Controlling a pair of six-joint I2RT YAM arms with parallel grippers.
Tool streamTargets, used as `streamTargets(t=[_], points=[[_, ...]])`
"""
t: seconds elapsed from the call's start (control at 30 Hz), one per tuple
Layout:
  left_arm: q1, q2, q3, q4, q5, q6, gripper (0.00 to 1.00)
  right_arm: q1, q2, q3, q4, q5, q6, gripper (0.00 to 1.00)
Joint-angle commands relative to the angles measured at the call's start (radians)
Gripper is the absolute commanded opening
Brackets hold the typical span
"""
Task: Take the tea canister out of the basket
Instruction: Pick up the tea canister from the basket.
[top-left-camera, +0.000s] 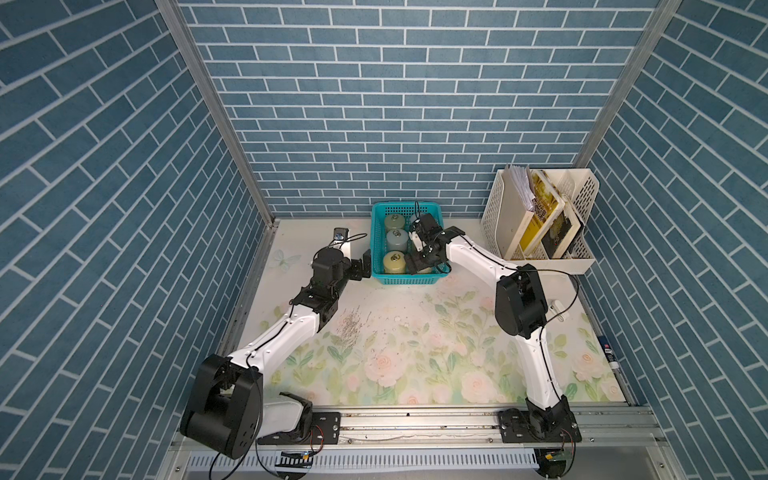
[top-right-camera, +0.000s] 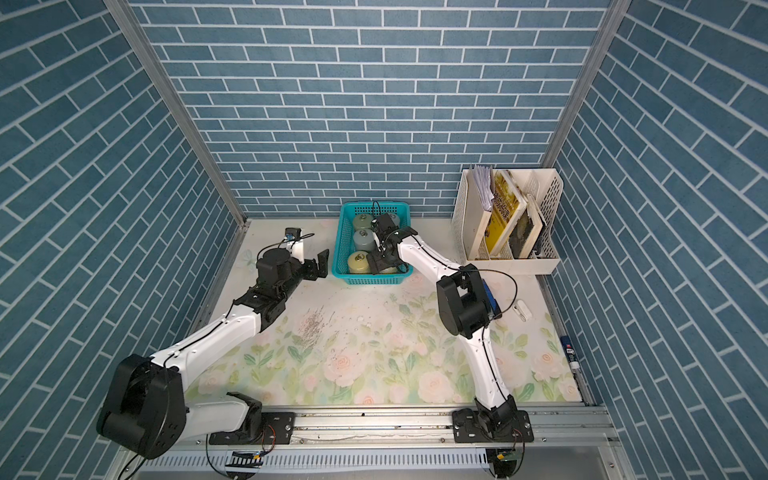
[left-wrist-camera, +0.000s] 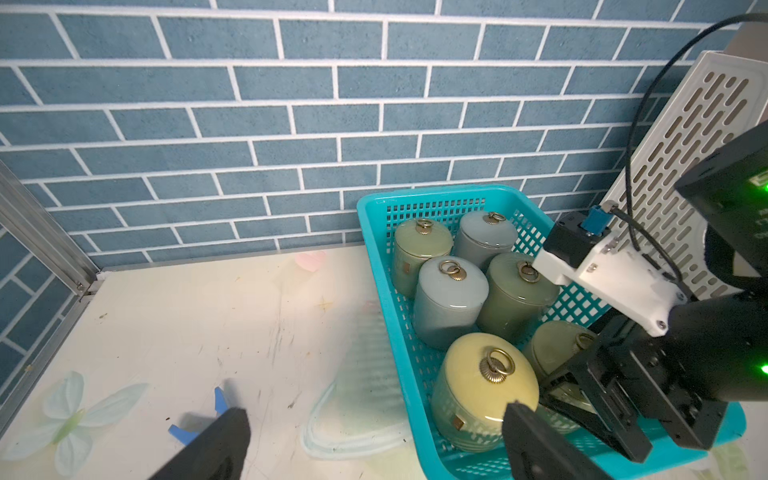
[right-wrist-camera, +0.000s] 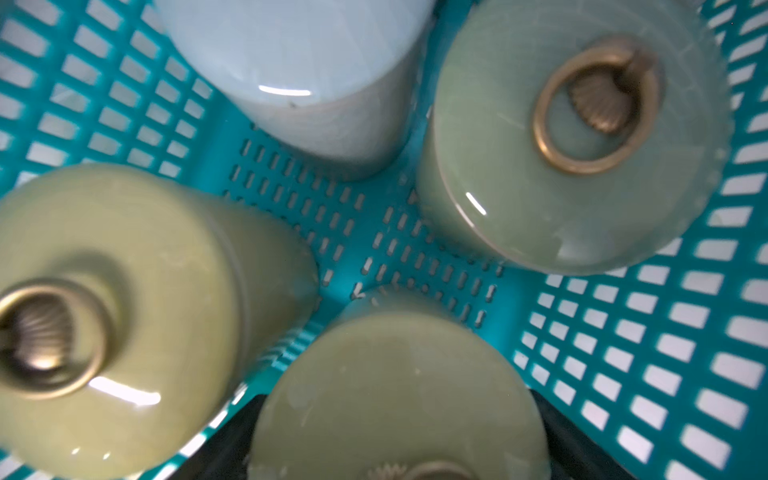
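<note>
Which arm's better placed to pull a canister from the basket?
Right. The right hand is inside the basket, straddling an olive canister. The left hand sits open outside the basket's wall.

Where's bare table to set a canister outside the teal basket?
Widest free patch: floral tabletop between the near rim of the teal mesh plastic basket and the front metal rail. Crowded: left of basket, open left gripper; inside it, six lidded ceramic canisters plus right gripper.
</note>
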Motion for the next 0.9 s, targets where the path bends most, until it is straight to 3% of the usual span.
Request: streamTargets(t=[0.0, 0.1, 0.23, 0.4, 0.53, 0.87], points=[[-0.005, -0.011, 0.026, -0.019, 0.0, 0.009, 1.0, 0.004, 0.027, 0.016, -0.059, -0.006, -0.002, 0.84], [-0.005, -0.01, 0.045, -0.051, 0.0, 0.025, 1.0, 0.002, 0.012, 0.02, -0.056, -0.007, 0.0, 0.66], [-0.005, -0.012, 0.066, -0.069, 0.031, 0.027, 1.0, 0.002, -0.019, 0.016, -0.043, 0.003, 0.001, 0.32], [-0.006, -0.025, 0.07, -0.049, 0.078, 0.002, 1.0, 0.002, -0.041, 0.026, -0.037, 0.017, 0.004, 0.01], [-0.006, -0.031, 0.077, -0.048, 0.101, -0.01, 1.0, 0.002, -0.068, 0.029, -0.015, 0.035, 0.005, 0.0], [-0.035, -0.083, 0.085, -0.078, 0.165, 0.043, 1.0, 0.007, -0.297, -0.02, 0.056, 0.035, -0.007, 0.0]])
